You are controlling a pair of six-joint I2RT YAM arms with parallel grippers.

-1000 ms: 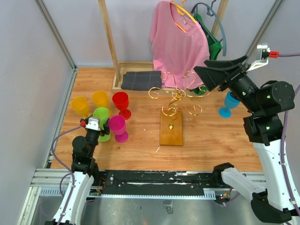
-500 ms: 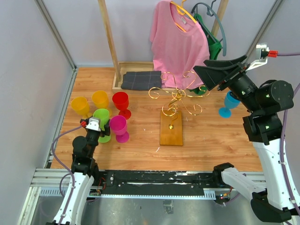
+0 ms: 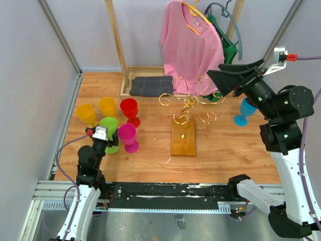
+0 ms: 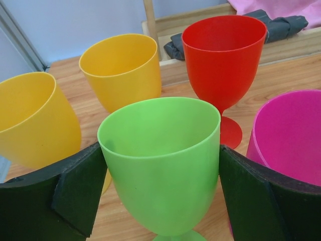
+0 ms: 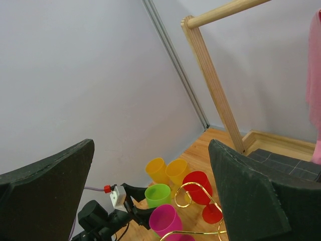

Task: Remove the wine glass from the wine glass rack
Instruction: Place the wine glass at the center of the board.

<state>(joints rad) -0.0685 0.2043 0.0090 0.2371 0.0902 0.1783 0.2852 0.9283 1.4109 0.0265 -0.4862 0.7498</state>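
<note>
On the wooden desk [image 3: 225, 145], little moves: over the past second both arms hold the same poses and every glass but the magenta one, which shifts slightly to the right, stands where it stood.

The right hand [image 3: 219, 82] hovers high, behind and to the right of the wine glass rack [image 3: 183, 136]. Its fingers are spread wide and it carries nothing.

The rack's gold wire arms are bare, with no glass hanging from any curl. That suggests the lift-off itself is already done (or that this pause comes between glasses).

Six glasses stand upright on the desk. A blue glass [image 3: 246, 109] is alone to the right of the rack, beneath the right arm. Two yellow glasses [image 3: 86, 113], a red glass [image 3: 129, 108], a magenta glass [image 3: 126, 134] and a green glass [image 3: 109, 125] cluster well to the rack's left.

The left hand [image 4: 161, 191] straddles the green glass with one finger on each side of the bowl. The wrist view cannot settle whether the pads [image 4: 80, 193] press on the bowl or merely flank it.

With the scene this still, the likeliest reading is that the green glass is set down and is being released.
</note>
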